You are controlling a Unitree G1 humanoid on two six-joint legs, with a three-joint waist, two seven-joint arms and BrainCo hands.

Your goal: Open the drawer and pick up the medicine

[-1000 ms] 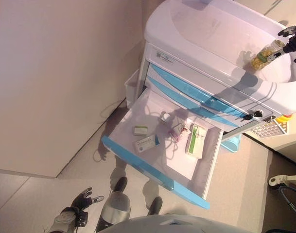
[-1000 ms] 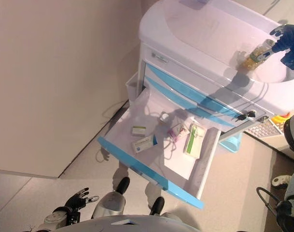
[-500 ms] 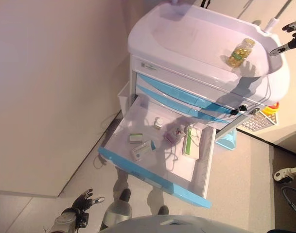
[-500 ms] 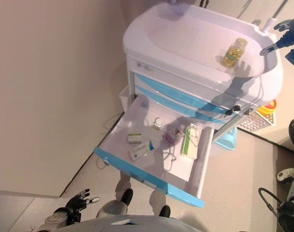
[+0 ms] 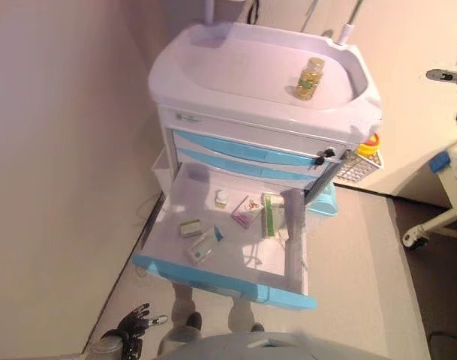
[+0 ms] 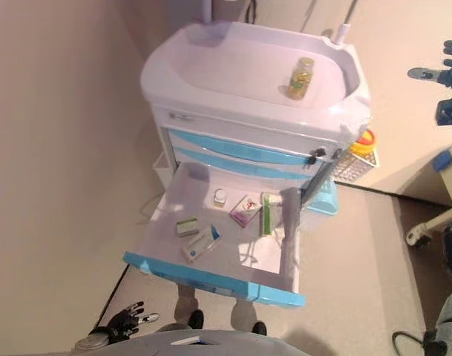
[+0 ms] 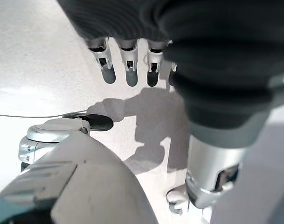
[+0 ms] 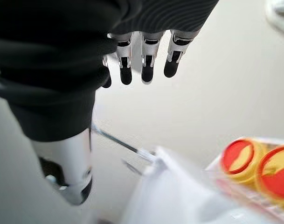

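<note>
The drawer (image 5: 236,251) of the cart (image 5: 258,112) stands pulled fully out toward the robot, its blue front (image 5: 224,279) nearest. On the drawer floor lie several medicine packs: a small white jar (image 5: 221,199) at the back, a pink box (image 5: 247,211) beside it, a long green-and-white box (image 5: 269,214) with its long axis running front to back, a small greenish box (image 5: 190,228) on the left and a white-and-blue box (image 5: 202,248) lying aslant near the front. A bottle of yellow capsules (image 5: 313,78) stands apart from these on the cart's top surface (image 5: 243,64).

Neither hand holds anything. The left hand (image 5: 132,324) hangs at the robot's side, below and left of the drawer front, its fingers (image 7: 128,70) straight and spread. The right hand (image 6: 448,67) is raised far out to the right, level with the cart top and well apart from it, its fingers (image 8: 146,65) straight too.

The bottle looks already delivered to the top. If another pack is wanted, the left hand is nearer the drawer, which lies up and to its right. The drawer is open from above with bare floor between the packs, so fingers have room to come down; the side walls and the front lip are the edges to clear.
</note>
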